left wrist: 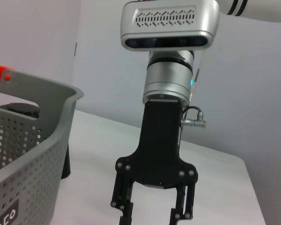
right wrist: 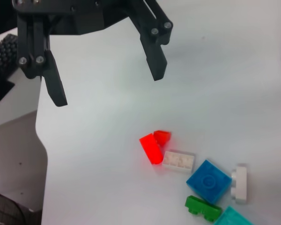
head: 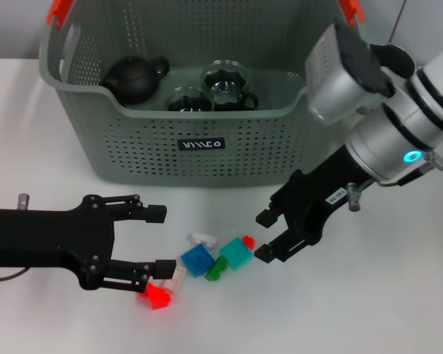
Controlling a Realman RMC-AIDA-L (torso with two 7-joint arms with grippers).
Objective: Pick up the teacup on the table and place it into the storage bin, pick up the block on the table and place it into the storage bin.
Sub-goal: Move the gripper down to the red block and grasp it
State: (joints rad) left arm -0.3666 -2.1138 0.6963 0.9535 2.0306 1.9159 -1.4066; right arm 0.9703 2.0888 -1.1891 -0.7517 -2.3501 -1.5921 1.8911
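The storage bin (head: 133, 151) stands at the back of the table and also shows in the left wrist view (left wrist: 23, 159). Two glass teacups (head: 225, 81) and a black teapot (head: 135, 77) lie inside it. Loose blocks lie in front of it: a blue block (head: 197, 259), a teal block (head: 236, 252), a green block (head: 216, 269) and a red block (head: 156, 295). My left gripper (head: 161, 240) is open just left of them, one finger close to the red block (right wrist: 151, 147). My right gripper (head: 266, 236) is open just right of the teal block.
Two white blocks (head: 203, 239) (head: 179, 276) and a tiny red piece (head: 248, 241) lie among the others. The right wrist view shows the blue block (right wrist: 210, 181), a white block (right wrist: 179, 161) and the left gripper (right wrist: 109, 88) above bare white table (right wrist: 103, 154).
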